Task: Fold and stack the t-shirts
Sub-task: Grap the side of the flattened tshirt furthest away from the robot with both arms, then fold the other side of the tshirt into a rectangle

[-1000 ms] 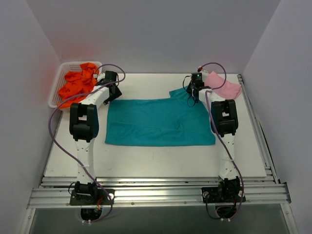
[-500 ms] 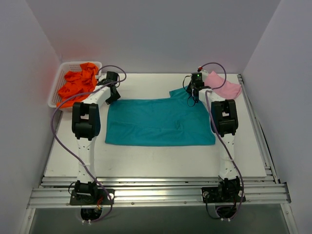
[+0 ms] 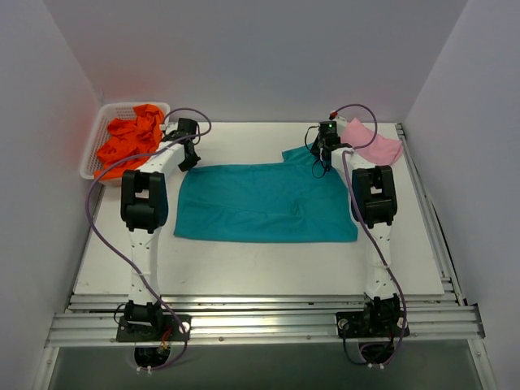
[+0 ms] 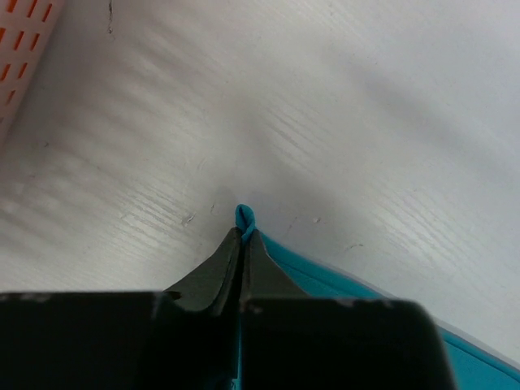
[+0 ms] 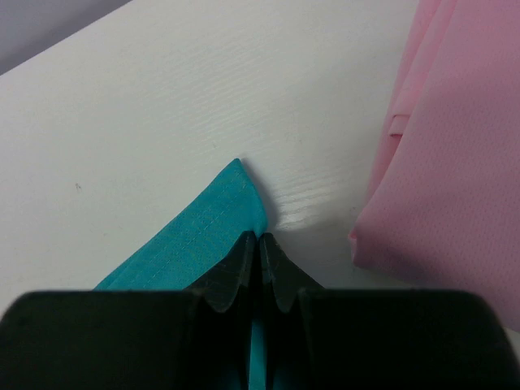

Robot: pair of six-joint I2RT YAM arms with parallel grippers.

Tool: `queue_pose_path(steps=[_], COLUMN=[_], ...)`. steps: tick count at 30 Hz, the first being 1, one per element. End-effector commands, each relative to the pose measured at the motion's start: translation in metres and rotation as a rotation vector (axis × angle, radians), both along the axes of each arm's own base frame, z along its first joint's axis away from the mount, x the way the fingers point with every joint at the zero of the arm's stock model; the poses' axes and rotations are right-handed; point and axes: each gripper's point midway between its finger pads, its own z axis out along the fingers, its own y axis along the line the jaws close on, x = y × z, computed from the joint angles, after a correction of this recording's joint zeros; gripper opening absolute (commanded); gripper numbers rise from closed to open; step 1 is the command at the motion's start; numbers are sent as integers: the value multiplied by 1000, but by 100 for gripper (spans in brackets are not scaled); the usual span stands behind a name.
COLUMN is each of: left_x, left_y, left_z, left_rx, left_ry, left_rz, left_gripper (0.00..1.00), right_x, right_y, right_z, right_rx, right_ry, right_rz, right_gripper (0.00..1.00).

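We start with the white table, closed in by pale walls on three sides and edged at the near side by aluminium rails where both arms are bolted. Across its middle lies the teal t-shirt, spread flat as a wide rectangle, with its far right corner running up into a small peak. The left arm reaches along the shirt's left edge and the right arm along its right edge, each covering a strip of table beside the cloth. In the far left corner sits a white lattice basket, heaped with crumpled orange t-shirts. In the far right corner a pink t-shirt lies bunched, just beside the right wrist; from that wrist camera its edge stands close to the teal corner but apart from it. Purple cables loop above both wrists and trail down the arms. The left gripper is at the shirt's far left corner, its jaws pressed together on a small fold of teal cloth that pokes out beyond the tips. The right gripper is at the far right corner, its jaws likewise closed tight on the teal hem, with the pointed end of the cloth lying on the table ahead of them.
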Motion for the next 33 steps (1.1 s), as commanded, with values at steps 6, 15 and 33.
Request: queue_pose_path(steps=[6,15,33], left_x=[7,1,-44], left_y=[1,-5,-6], left_z=[61,86,105], left_rx=[0,-41,-89], left_ry=[-132,-198,-256], left_rz=[-20,-42,-72], left_gripper=[2,2,2], right_x=[-31,-42,-107], right_y=[6,18,36], right_z=[19,56,127], right_rx=[-47,-81,-154], right_ry=[79,26,-61], right_rz=[23,46,28], right_gripper=[0,0,0])
